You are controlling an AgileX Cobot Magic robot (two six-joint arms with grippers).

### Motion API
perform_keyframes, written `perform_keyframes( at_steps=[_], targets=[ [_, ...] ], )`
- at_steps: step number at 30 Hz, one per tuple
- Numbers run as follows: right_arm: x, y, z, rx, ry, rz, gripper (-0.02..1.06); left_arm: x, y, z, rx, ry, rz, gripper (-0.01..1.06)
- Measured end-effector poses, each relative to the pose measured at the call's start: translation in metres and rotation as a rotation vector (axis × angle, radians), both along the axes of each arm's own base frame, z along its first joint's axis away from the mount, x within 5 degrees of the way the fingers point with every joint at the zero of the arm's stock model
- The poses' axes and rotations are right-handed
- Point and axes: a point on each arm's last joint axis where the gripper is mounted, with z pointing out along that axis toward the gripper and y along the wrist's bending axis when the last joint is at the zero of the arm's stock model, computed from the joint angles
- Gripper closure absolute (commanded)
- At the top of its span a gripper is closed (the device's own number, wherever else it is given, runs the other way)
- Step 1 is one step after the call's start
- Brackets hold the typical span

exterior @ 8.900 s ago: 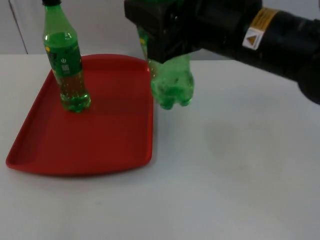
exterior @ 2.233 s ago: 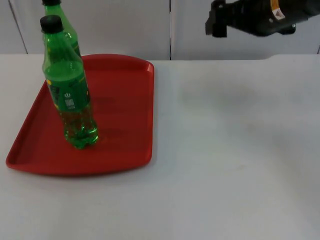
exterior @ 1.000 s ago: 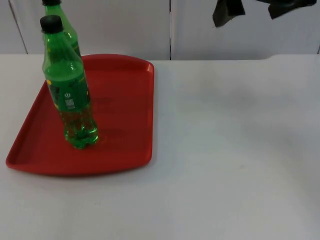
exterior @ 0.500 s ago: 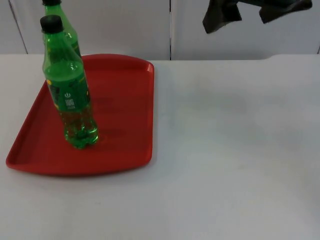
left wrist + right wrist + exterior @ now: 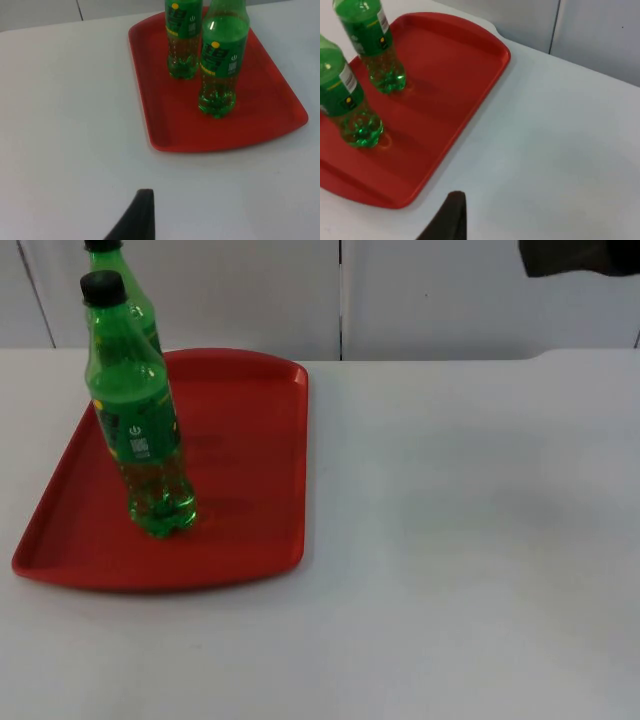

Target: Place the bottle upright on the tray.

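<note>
A: What is the biggest thing here?
B: The white table (image 5: pixel 460 540). It ends at a grey wall (image 5: pixel 430 295).
A: And on the table?
B: A red tray (image 5: pixel 240 440). It lies near the table's left edge, close to the wall.
A: Where are the bottles?
B: Both stand upright on the tray. The near bottle (image 5: pixel 135 420) is green with a black cap. It stands near the tray's middle. The far bottle (image 5: pixel 128 295) stands just behind it, toward the tray's far left corner. The near one hides most of it from the top.
A: Do they touch?
B: From the wrist views there is a small gap between them, so no.
A: Where is the right gripper?
B: I see a dark bit of the right arm (image 5: pixel 580 255) up over the table's far right corner. One black fingertip (image 5: pixel 451 217) shows above the table, near the tray's edge. I cannot tell if the right gripper is open or closed.
A: And the left gripper?
B: One black fingertip (image 5: pixel 137 217) shows above the bare table, well apart from the tray. That arm waits. I cannot tell if its gripper is open or closed either.
A: Is anything holding a bottle?
B: No. Both bottles stand alone.
</note>
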Motion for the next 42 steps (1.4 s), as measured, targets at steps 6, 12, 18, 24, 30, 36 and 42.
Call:
perform_keyframes(
  at_steps=[6, 12, 18, 24, 30, 36, 42],
  targets=[
    [-0.038, -0.021, 0.003, 0.023, -0.048, 0.001, -0.01, 0.0, 0.0, 0.0, 0.0, 0.0, 0.0, 0.0],
    [-0.074, -0.041, 0.006, 0.058, -0.112, 0.001, -0.01, 0.0, 0.0, 0.0, 0.0, 0.0, 0.0, 0.0],
    [-0.113, -0.063, 0.01, 0.093, -0.208, 0.004, -0.01, 0.0, 0.0, 0.0, 0.0, 0.0, 0.0, 0.0],
    [-0.147, -0.082, 0.01, 0.087, -0.237, 0.011, -0.01, 0.0, 0.0, 0.0, 0.0, 0.0, 0.0, 0.0],
    [-0.18, -0.102, 0.005, 0.045, -0.236, 0.01, -0.01, 0.0, 0.0, 0.0, 0.0, 0.0, 0.0, 0.0],
    [-0.209, -0.119, 0.0, 0.037, -0.234, 0.006, -0.01, 0.0, 0.0, 0.0, 0.0, 0.0, 0.0, 0.0],
    [-0.229, -0.131, -0.007, 0.043, -0.224, -0.001, -0.01, 0.0, 0.0, 0.0, 0.0, 0.0, 0.0, 0.0]
  ],
)
